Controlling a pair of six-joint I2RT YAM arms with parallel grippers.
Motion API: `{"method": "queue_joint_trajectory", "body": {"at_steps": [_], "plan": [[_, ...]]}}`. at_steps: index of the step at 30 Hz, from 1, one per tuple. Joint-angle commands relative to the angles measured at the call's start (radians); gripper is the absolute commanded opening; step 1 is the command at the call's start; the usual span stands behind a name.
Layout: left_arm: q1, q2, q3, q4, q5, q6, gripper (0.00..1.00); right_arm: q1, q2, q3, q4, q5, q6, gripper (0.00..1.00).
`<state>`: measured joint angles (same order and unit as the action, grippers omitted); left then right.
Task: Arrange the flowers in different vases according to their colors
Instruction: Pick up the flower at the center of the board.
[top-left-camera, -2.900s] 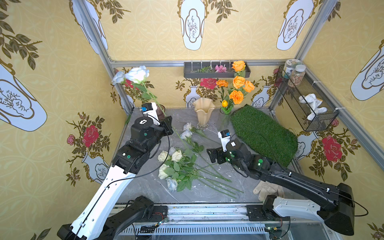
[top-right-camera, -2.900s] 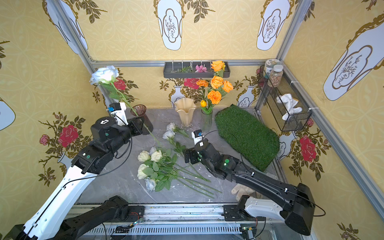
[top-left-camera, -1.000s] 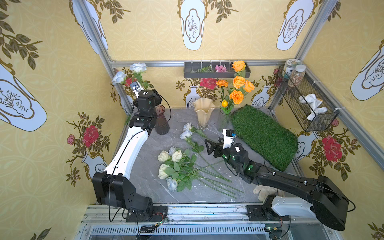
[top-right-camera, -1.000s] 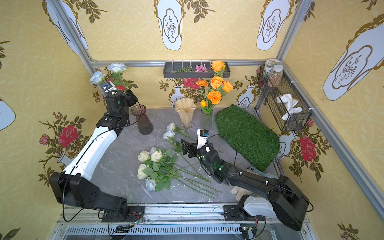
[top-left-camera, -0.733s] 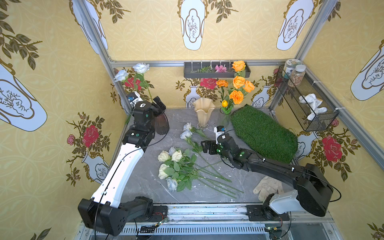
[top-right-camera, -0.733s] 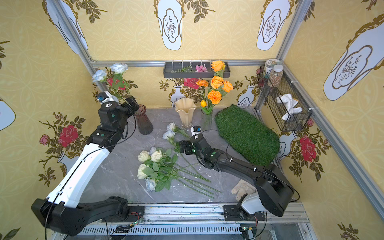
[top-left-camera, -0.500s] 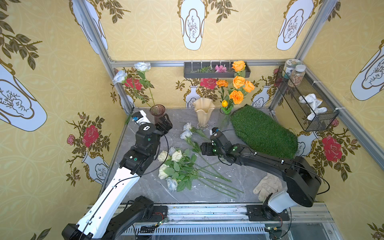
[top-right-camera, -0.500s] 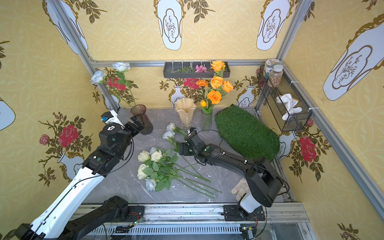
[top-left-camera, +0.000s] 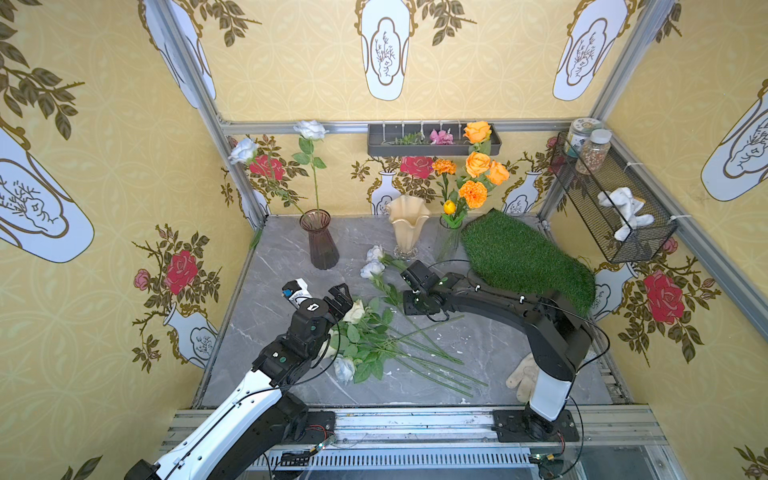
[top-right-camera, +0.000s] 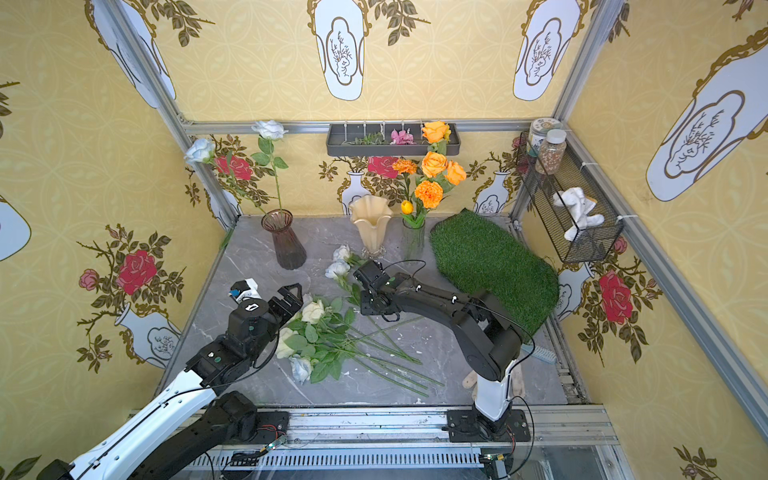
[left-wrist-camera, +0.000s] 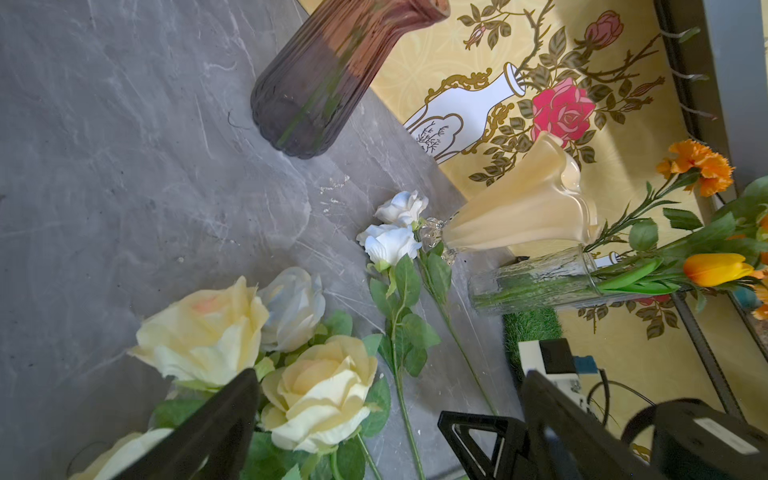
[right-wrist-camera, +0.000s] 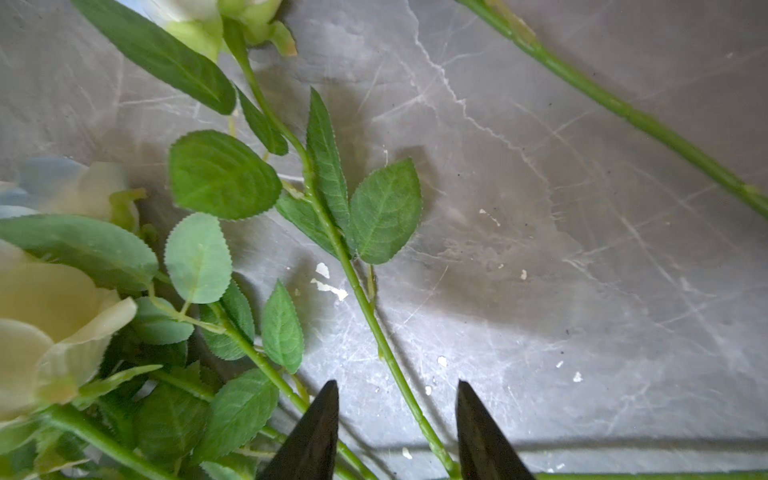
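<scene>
- In both top views the purple vase (top-left-camera: 320, 245) stands at eleven o'clock on the grey table (top-left-camera: 278, 270) and holds two blue-white roses (top-left-camera: 311, 129). The cream vase (top-left-camera: 407, 226) at twelve looks empty. The clear vase (top-left-camera: 449, 245) at one holds the orange flowers (top-left-camera: 478, 164). The cream roses (top-left-camera: 356, 311) lie heaped at seven o'clock from centre. The left gripper (top-left-camera: 337, 297) hovers over them, probably choosing one for the matching vase. The right gripper (top-left-camera: 411, 305) points down at centre. The label on a jar (top-left-camera: 582, 133) is too small to read.
- Left wrist view: the left gripper (left-wrist-camera: 388, 376) has its jaws spread wide and holds nothing. Two loose pale roses (left-wrist-camera: 392, 243) lie against the cream vase's clear foot. No writing is legible.
- Right wrist view: the right gripper (right-wrist-camera: 397, 399) has its jaws partly apart astride a green stem (right-wrist-camera: 365, 299), not pinching it. It sits below the leaves, likely so the bloom clears the fingers.
</scene>
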<state>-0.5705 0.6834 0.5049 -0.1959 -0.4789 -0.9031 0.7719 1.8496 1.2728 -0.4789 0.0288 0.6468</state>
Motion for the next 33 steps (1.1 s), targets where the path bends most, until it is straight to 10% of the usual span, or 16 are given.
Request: {"method": "queue_joint_trajectory", "body": {"at_steps": [1,14,22,33], "plan": [[0.000,-0.027,-0.033,0.093,0.016,-0.036,1.00,0.002,0.040,0.024,-0.066,-0.035,-0.023,0.44],[0.000,-0.027,-0.063,0.151,0.022,-0.027,1.00,0.042,0.181,0.115,-0.177,-0.022,-0.101,0.31],[0.000,-0.048,-0.084,0.176,0.010,-0.031,1.00,0.077,0.265,0.191,-0.276,0.080,-0.204,0.00],[0.000,-0.063,-0.097,0.185,0.013,-0.030,1.00,0.090,0.233,0.381,-0.237,0.264,-0.491,0.00]]}}
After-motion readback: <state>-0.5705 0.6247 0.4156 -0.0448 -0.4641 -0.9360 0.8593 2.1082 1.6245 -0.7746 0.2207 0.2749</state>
